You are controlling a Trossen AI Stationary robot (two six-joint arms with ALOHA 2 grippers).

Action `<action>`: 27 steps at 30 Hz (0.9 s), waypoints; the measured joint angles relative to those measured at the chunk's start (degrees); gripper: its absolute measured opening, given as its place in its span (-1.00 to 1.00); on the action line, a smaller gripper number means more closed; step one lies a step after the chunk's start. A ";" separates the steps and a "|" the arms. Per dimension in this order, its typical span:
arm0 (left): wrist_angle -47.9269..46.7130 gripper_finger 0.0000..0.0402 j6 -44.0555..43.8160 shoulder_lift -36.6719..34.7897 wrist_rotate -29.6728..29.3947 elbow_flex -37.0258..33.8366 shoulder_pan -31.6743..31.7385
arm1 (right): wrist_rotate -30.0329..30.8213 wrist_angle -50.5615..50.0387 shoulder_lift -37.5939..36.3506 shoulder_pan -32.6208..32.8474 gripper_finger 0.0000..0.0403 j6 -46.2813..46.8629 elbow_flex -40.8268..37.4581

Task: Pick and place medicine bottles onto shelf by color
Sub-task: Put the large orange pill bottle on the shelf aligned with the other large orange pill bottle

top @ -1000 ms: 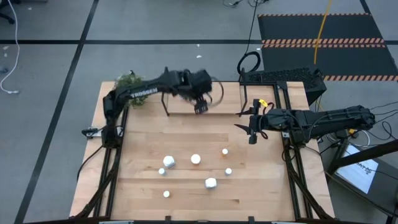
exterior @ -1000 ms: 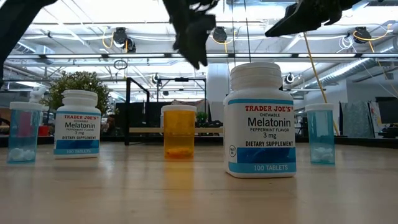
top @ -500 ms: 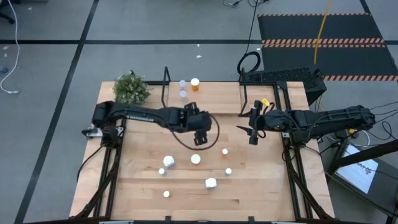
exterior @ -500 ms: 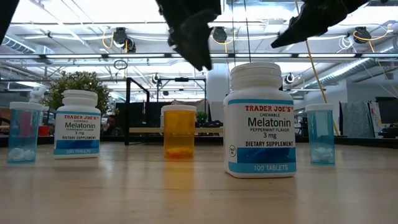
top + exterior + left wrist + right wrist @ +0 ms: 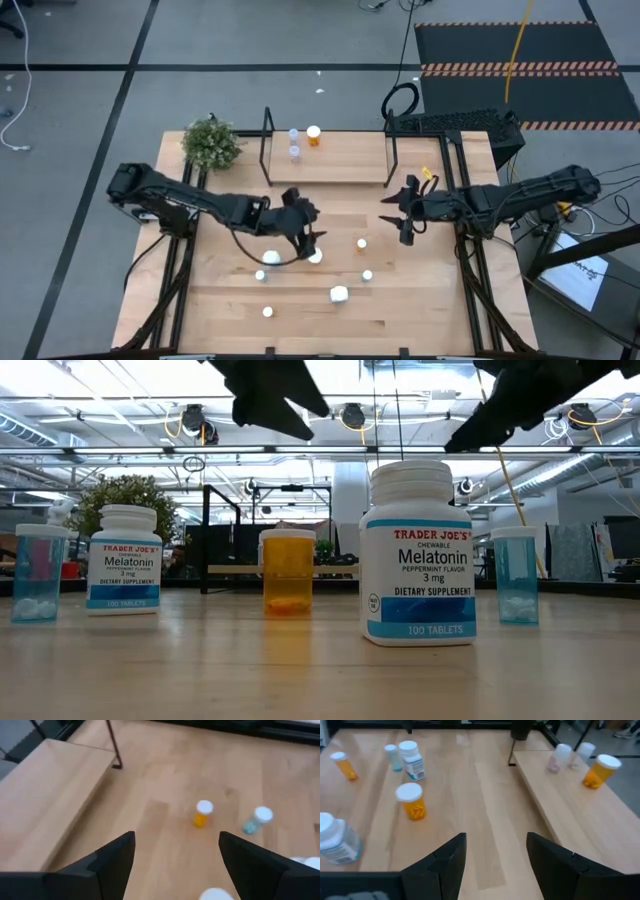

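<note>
Several medicine bottles stand loose on the table: orange ones (image 5: 362,243), white ones (image 5: 315,256) (image 5: 270,260) (image 5: 339,294) and pale blue ones (image 5: 367,275). The shelf (image 5: 340,165) at the far edge carries two pale bottles (image 5: 294,142) and an orange bottle (image 5: 314,133). My left gripper (image 5: 308,238) hangs open and empty above the table, next to a white-capped bottle. Its wrist view shows an orange bottle (image 5: 201,814) and a blue bottle (image 5: 256,819) ahead of it. My right gripper (image 5: 398,215) hovers open and empty near the shelf's right end.
A potted plant (image 5: 211,144) stands at the table's far left corner. The shelf's black frame uprights (image 5: 267,148) (image 5: 388,160) rise at each end. Bare tabletop lies between the shelf and the loose bottles.
My left gripper has swung from above the shelf toward the table's near edge and down, tipping over; it now hangs over the loose bottles, still open. My right gripper has sunk a little and rolled. No bottle has moved.
</note>
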 joint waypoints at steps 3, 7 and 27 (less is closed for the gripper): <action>-0.04 0.44 -0.07 0.25 -0.13 -0.13 -2.38 | -0.07 1.72 0.21 1.72 0.01 0.52 -0.08; 1.10 0.44 0.85 1.36 0.09 -0.05 -5.45 | -0.18 4.02 0.30 3.72 0.01 0.62 -0.07; -0.62 0.50 -6.84 9.11 -2.61 -0.02 -10.36 | -1.25 11.30 0.30 5.96 0.01 -11.55 -0.04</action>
